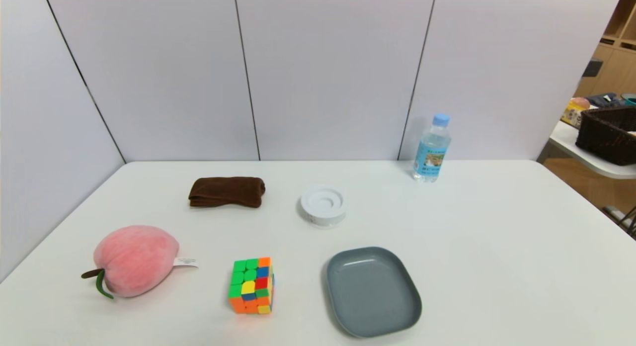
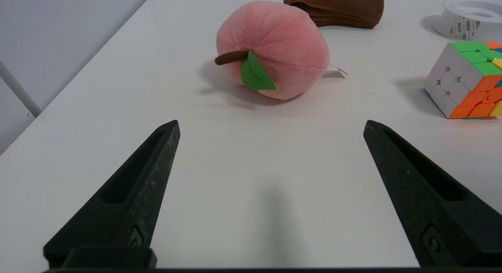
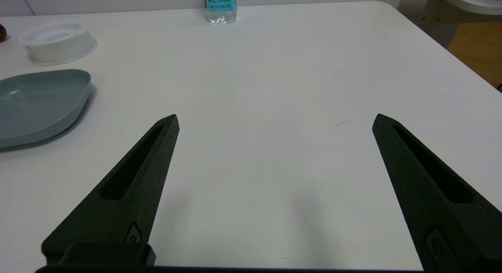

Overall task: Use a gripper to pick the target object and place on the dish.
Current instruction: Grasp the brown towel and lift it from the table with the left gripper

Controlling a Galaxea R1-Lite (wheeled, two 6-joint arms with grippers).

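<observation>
The target object, a dark brown folded towel (image 1: 227,191), lies at the back left of the white table; the left wrist view shows the towel (image 2: 335,8) beyond the pink peach. The blue-grey dish (image 1: 371,290) sits empty at the front, right of centre; in the right wrist view the dish (image 3: 37,104) lies off to one side. Neither arm shows in the head view. My left gripper (image 2: 271,126) is open over bare table, short of the peach. My right gripper (image 3: 275,120) is open over bare table beside the dish, holding nothing.
A pink plush peach (image 1: 133,260) lies front left, a multicoloured cube (image 1: 251,285) between it and the dish. A round white ring-shaped disc (image 1: 323,205) sits mid-table and a water bottle (image 1: 432,148) stands at the back right. White walls enclose the back and left.
</observation>
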